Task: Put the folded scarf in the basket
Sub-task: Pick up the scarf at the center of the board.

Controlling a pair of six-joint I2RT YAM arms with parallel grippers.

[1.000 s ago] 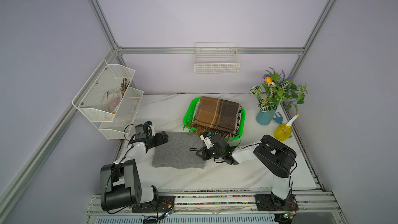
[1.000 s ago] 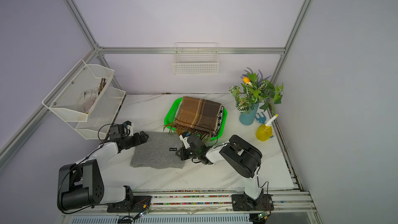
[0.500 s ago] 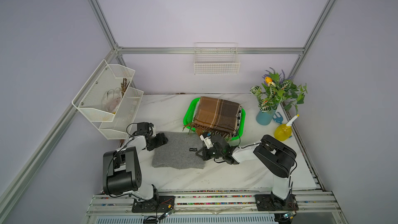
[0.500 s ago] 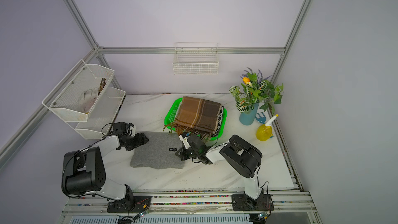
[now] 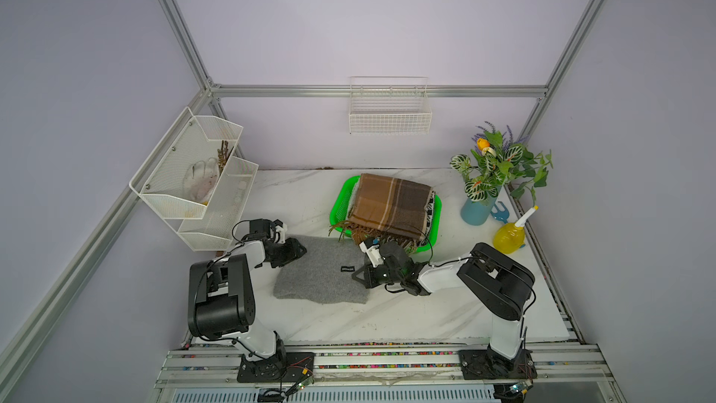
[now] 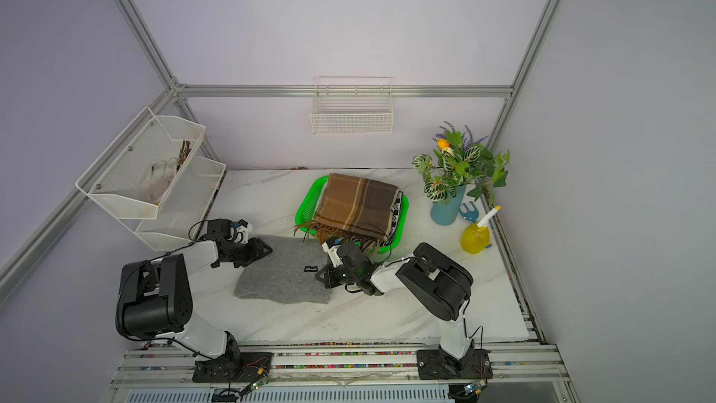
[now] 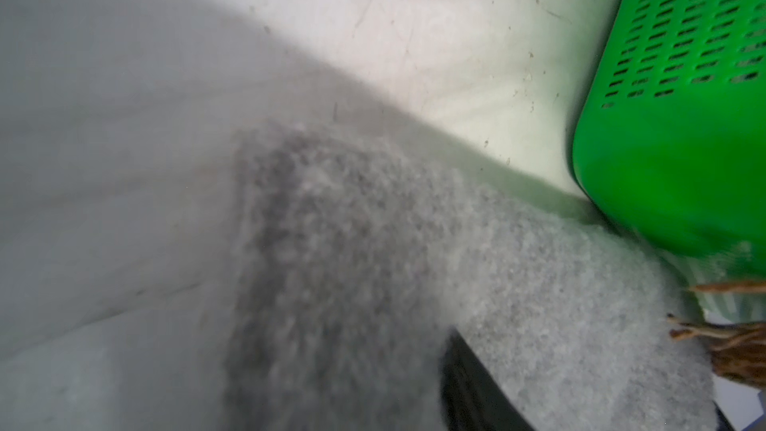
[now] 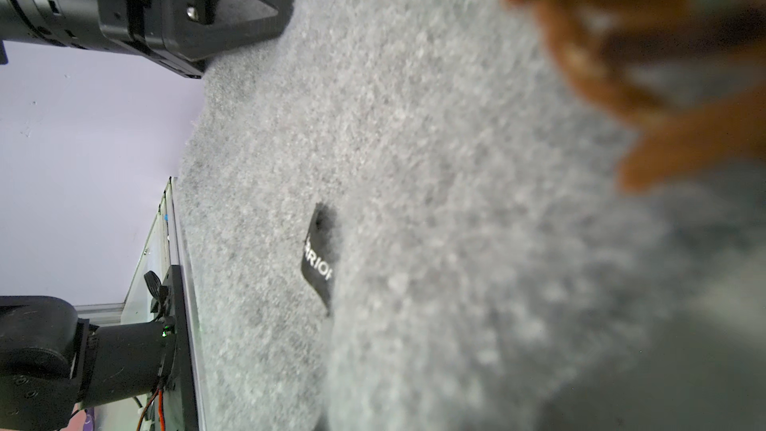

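A folded grey scarf [image 5: 321,277] [image 6: 284,273] lies flat on the marble table, just in front of the bright green basket [image 5: 336,207] [image 6: 304,207]. A folded brown plaid scarf [image 5: 391,203] fills the basket, and its fringe hangs over the near rim. My left gripper [image 5: 300,251] [image 6: 267,251] sits low at the grey scarf's far left corner. In the left wrist view, bunched grey cloth [image 7: 331,263] presses against one black finger [image 7: 468,387]. My right gripper [image 5: 358,275] [image 6: 319,275] is shut on the scarf's right edge, beside its black label [image 8: 319,259].
A white mesh two-tier shelf [image 5: 193,180] hangs over the table's left side. A white wire basket [image 5: 389,110] is on the back wall. At the right stand a plant in a blue vase [image 5: 480,207] and a yellow spray bottle [image 5: 509,236].
My left gripper has slid onto the grey scarf's far left corner and its jaws have closed in from wide open. The right arm and the scarf have stayed put.
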